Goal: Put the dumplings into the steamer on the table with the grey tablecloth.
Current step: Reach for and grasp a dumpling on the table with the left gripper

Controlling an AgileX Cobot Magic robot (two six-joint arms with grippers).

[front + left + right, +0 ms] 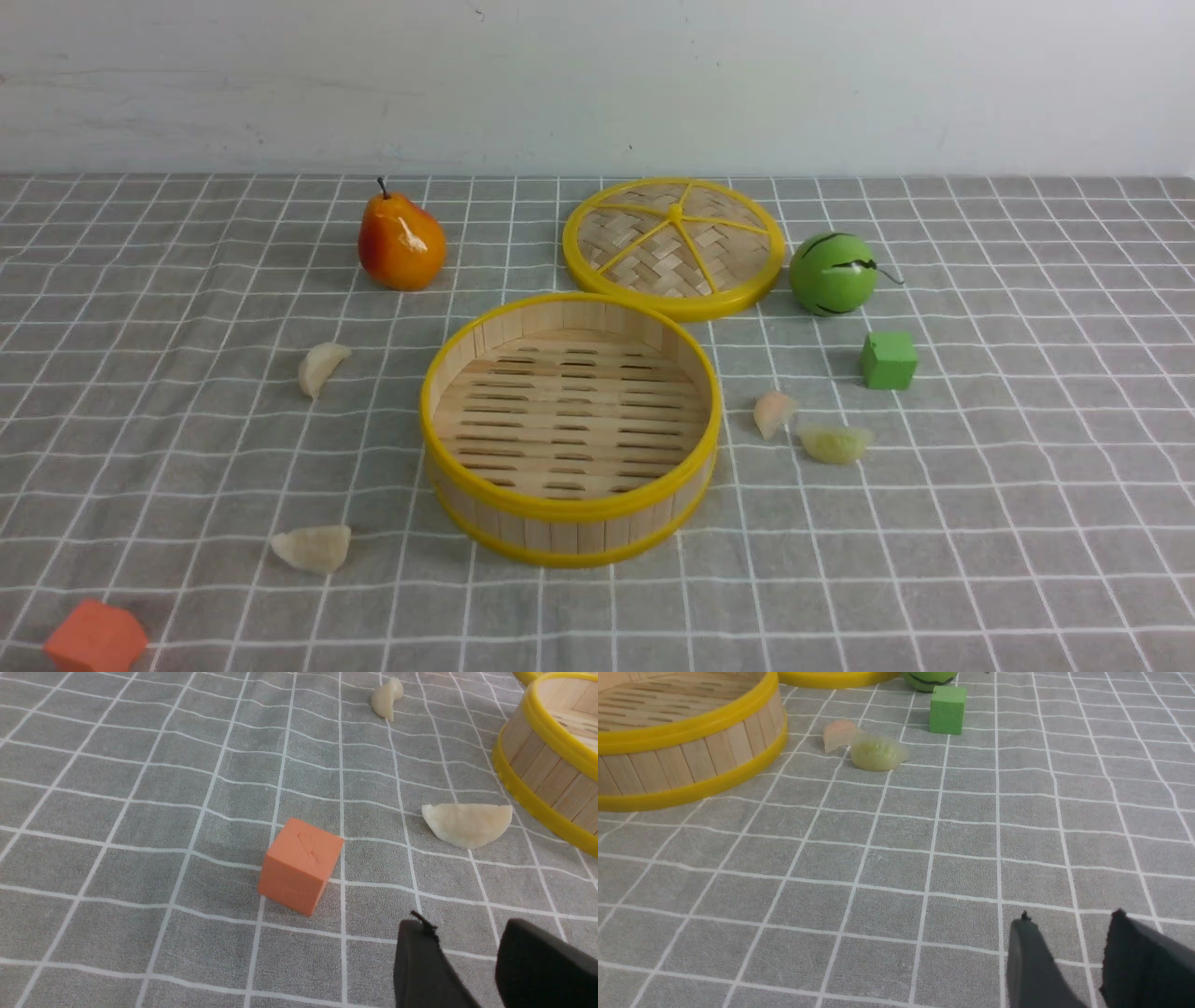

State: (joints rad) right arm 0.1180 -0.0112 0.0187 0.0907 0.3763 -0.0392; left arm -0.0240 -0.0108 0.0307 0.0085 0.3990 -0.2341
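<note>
Near the orange cube (301, 865) the left jaws stand partly apart, empty; the right jaws likewise, gripping nothing, over the grey tablecloth (887, 868).

No writing, label, brand, number or sign can be read on anything here.

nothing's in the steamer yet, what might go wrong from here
1. The pink dumpling and green dumpling lie right against each other, so closing on one may drag or flick the other.
2. The orange cube sits beside the cream dumpling; the open left gripper could knock it on approach.
3. The steamer has an upright wall, so a dumpling carried low might catch its yellow rim.
</note>
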